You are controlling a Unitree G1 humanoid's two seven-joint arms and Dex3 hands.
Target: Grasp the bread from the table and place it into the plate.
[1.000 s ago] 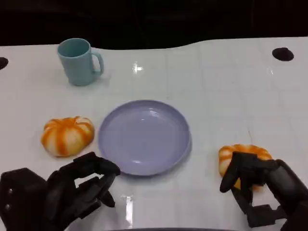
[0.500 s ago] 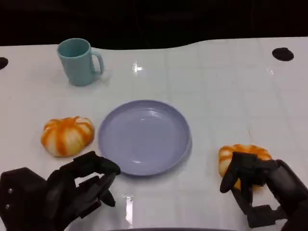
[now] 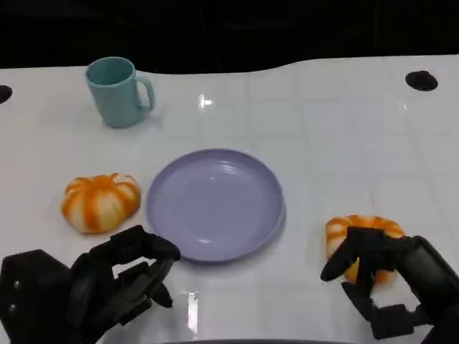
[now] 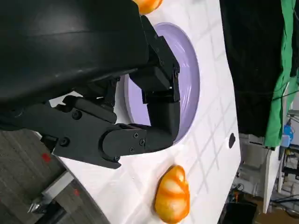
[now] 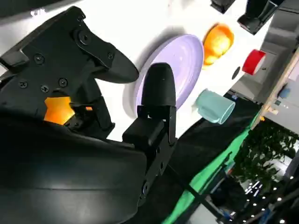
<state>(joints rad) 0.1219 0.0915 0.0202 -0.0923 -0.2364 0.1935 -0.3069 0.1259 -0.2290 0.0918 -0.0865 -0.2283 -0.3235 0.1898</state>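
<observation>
My right hand point(image 3: 391, 276) sits over the near side of the right bread roll point(image 3: 362, 233), which lies on the white table point(image 3: 323, 129) just right of the lavender plate point(image 3: 215, 203). My fingers point(image 3: 343, 259) are nearly closed above the roll's near side, not around it. They are not clamped on it, and the roll rests on the table, not lifted. The right wrist view shows an orange patch of the roll between the black finger segments, with the plate beyond.

My left hand point(image 3: 93, 287) hovers near the table's front edge, fingers curled loosely and apart, holding nothing. A second roll point(image 3: 100, 202) lies just left of the plate, and a teal mug point(image 3: 118, 92) stands well behind.

Handling assessment: the roll looks light, rounded and soft, with a glazed, ribbed crust. It will probably compress under load and may be slightly slick. Recommended hold: across the widest part of the dome, thumb opposing the fingers low on the sides, with moderate pressure. Excess force risks denting it. Too high a hold risks it squirting out.
</observation>
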